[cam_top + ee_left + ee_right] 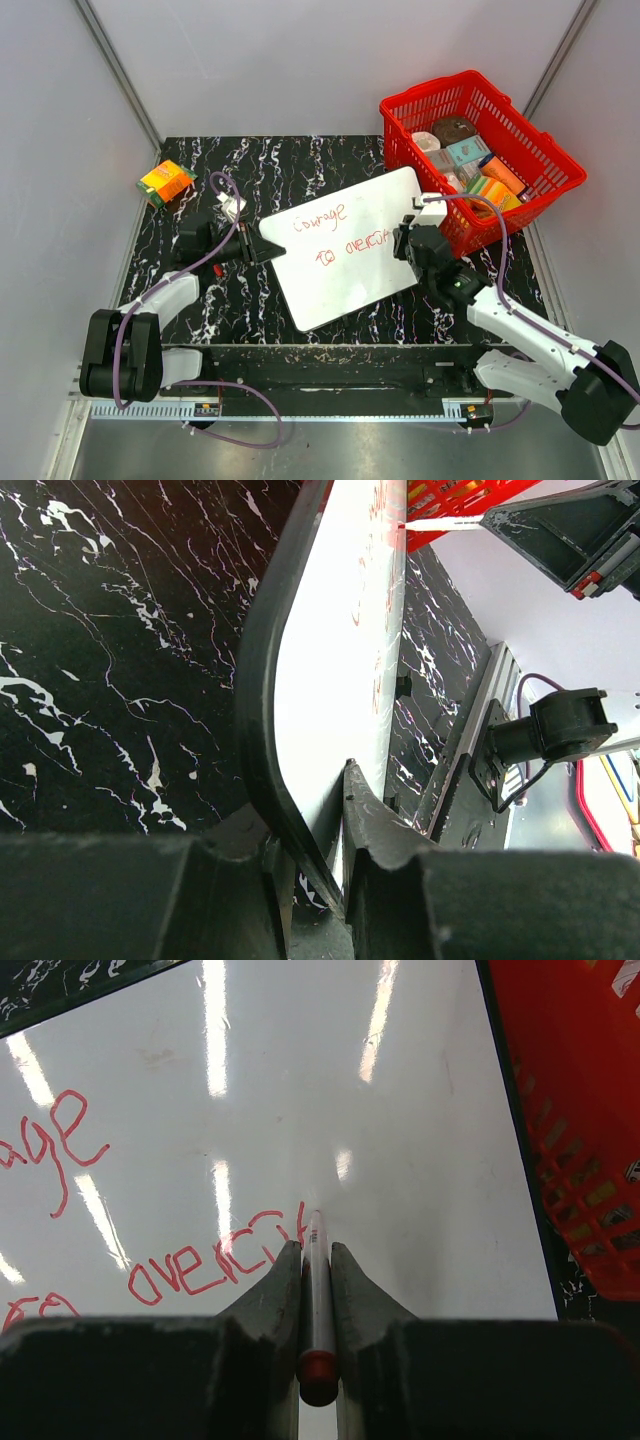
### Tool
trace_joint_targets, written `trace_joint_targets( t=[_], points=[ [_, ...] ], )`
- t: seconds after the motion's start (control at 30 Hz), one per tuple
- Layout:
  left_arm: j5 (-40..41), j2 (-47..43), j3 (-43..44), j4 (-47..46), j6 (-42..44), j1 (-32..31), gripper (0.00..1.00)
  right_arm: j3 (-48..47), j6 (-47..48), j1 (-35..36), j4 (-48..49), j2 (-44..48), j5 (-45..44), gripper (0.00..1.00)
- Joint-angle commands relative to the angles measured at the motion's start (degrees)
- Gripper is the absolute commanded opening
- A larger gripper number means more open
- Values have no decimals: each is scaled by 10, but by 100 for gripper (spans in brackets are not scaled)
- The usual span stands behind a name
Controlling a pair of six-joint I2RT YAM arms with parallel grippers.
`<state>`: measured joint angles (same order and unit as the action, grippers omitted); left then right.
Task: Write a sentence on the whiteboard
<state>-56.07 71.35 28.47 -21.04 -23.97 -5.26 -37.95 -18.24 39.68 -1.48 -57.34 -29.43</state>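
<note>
The whiteboard (340, 285) is held tilted above the black marbled table, and its black left edge (262, 680) is clamped between my left gripper's (262, 246) jaws, seen close in the left wrist view (322, 845). The sentence (350, 246) is red handwriting in two lines, reading "courage" and below it "to overc…". My right gripper (316, 1250) is shut on a thin marker (319, 1295) with a red end. The marker's tip rests on the whiteboard (400, 1110) at the end of the lower line (205, 1268). In the top view the right gripper (404, 241) sits at the board's right side.
A red basket (540, 170) full of packaged goods stands at the back right, close to the board's right edge and the right arm. In the right wrist view the basket (570, 1110) fills the right side. An orange box (165, 182) lies at the back left.
</note>
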Motion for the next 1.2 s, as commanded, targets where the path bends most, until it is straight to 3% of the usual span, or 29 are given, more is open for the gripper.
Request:
trace_joint_targets(
  t=[0.0,0.6,1.17],
  points=[
    [98,4,-14,-7,132,-11,0,-17,4,-5,25,-7,-7,0],
    [99,2,-14,0,136,-12,0,22,-27,-5,-31,8,16,0],
    [105,1,-14,2,138,-17,0,4,-18,-5,-20,9,5,0]
  ],
)
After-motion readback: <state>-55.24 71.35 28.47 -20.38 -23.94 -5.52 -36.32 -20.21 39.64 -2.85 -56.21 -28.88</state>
